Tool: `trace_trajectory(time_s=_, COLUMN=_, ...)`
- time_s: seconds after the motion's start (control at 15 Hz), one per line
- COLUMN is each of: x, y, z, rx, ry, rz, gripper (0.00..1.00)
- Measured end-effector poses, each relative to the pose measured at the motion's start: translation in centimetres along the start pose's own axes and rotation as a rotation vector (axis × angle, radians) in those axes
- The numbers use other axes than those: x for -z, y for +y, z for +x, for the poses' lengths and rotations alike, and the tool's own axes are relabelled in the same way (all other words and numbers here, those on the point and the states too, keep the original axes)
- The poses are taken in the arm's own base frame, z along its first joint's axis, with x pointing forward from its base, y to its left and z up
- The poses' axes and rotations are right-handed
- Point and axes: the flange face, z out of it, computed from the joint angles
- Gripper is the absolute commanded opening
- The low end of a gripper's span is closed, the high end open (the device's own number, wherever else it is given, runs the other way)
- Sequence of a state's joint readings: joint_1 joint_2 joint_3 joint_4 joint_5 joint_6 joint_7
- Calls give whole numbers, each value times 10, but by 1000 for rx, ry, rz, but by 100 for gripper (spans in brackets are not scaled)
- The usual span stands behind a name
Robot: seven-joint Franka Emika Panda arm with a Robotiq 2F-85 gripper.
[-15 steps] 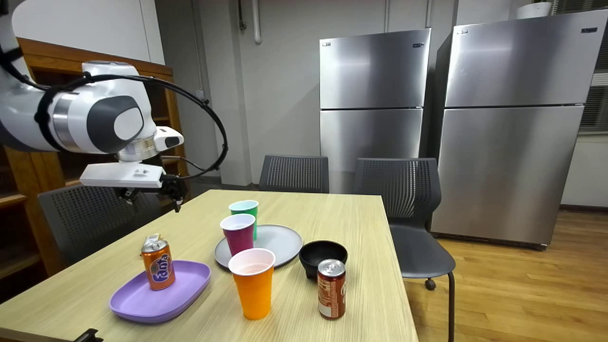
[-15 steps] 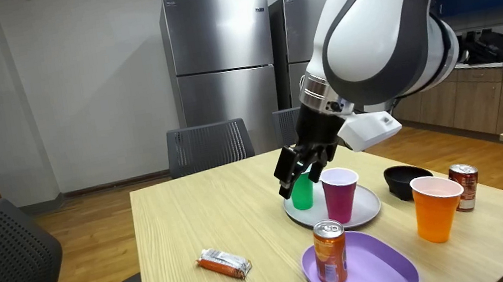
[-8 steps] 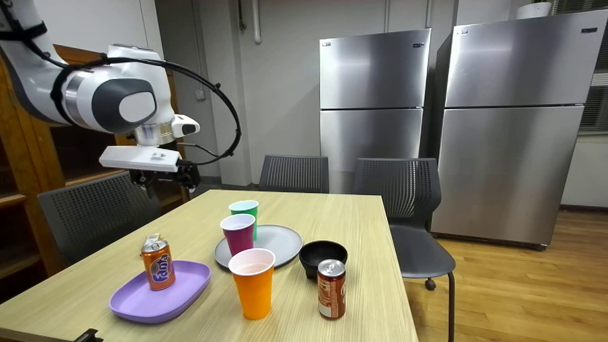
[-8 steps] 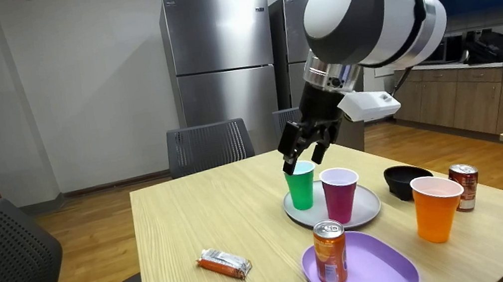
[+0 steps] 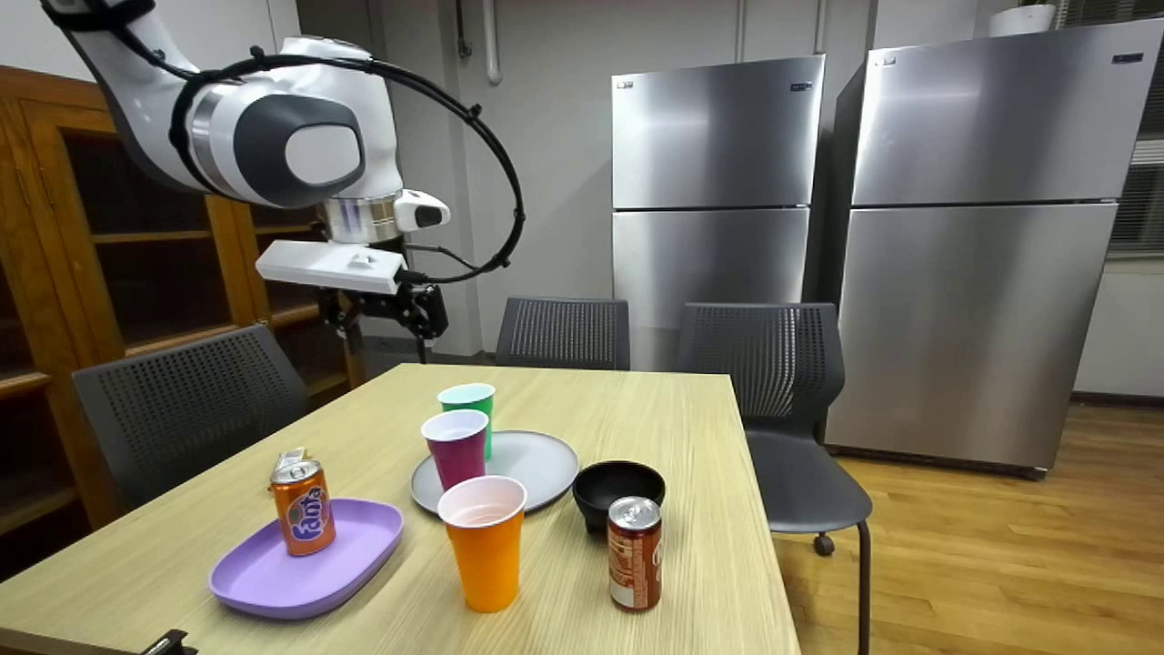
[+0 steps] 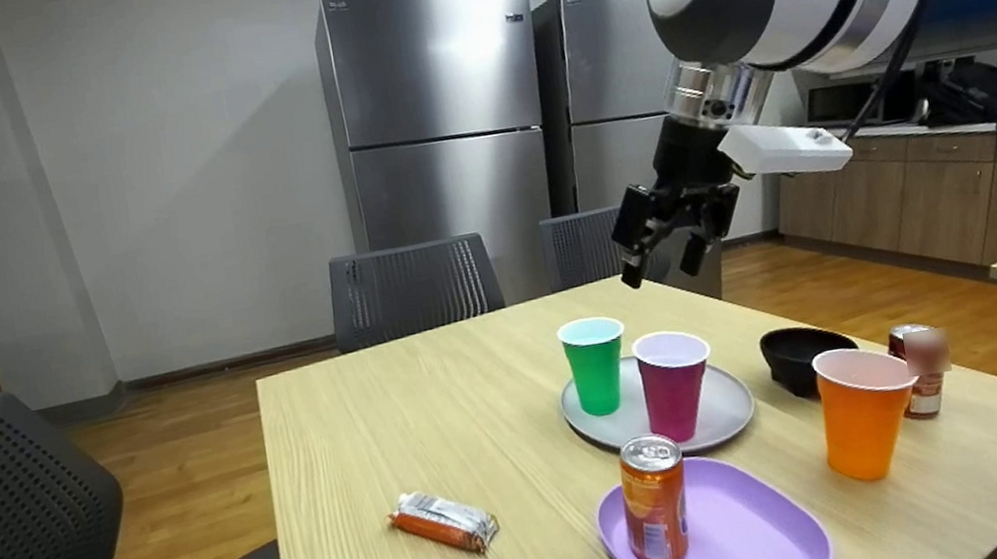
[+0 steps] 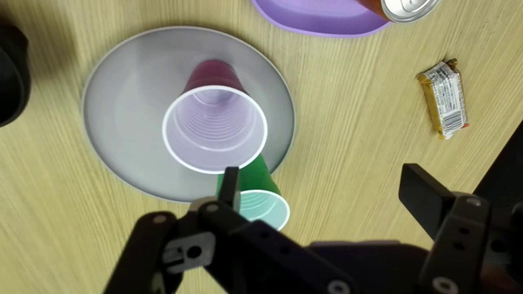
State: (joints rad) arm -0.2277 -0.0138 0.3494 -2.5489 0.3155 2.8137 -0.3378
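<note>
My gripper [image 7: 320,175] hangs open above the table, its fingers wide apart with nothing between them. In the wrist view the left finger [image 7: 229,185] overlaps the green cup [image 7: 265,208], but the exterior view shows the gripper [image 6: 662,271] higher and apart from it. The green cup [image 6: 595,366] and a maroon cup [image 6: 674,387] stand upright on a grey round plate [image 6: 731,418]. Nearer the front are an orange cup [image 5: 485,555], a black bowl [image 5: 618,491] and a brown-red can [image 5: 635,564]. A Fanta can [image 5: 305,514] stands on a purple tray [image 5: 364,555].
A wrapped snack bar [image 6: 444,522] lies near the table's side. Dark chairs [image 5: 564,332] surround the wooden table [image 5: 637,400], with one chair [image 5: 191,409] below the arm. Two steel refrigerators [image 5: 714,136] stand behind.
The arm has risen and moved to the right in both exterior views. The green cup, partly covered by the gripper before, shows fully now. The gripper stays open and the tabletop objects keep their places.
</note>
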Motion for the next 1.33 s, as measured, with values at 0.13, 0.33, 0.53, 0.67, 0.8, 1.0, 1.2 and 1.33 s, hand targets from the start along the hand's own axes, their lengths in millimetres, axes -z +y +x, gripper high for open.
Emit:
trace_trajectory(time_s=0.13, x=5, y=15, z=-2, rx=-32, ry=-15, rz=-1, gripper=100)
trace_trajectory(time_s=0.33, x=7, y=23, z=-2, rx=-49, ry=-23, rz=0, gripper=100)
trace_trajectory(time_s=0.53, x=7, y=21, z=-2, rx=-45, ry=-25, rz=2, gripper=100)
trace_trajectory(time_s=0.67, x=7, y=21, z=-2, rx=-44, ry=-25, rz=2, gripper=100)
trace_trajectory(time_s=0.8, x=7, y=21, z=-2, rx=-44, ry=-25, rz=2, gripper=100)
trace_trajectory(time_s=1.0, x=5, y=23, z=-4, rx=-51, ry=-28, rz=3, gripper=100)
trace_trajectory(time_s=1.2, x=6, y=32, z=-8, rx=-66, ry=-33, rz=-3, gripper=100)
trace_trajectory(time_s=1.33, x=8, y=40, z=-12, rx=-81, ry=-32, rz=-8, gripper=100)
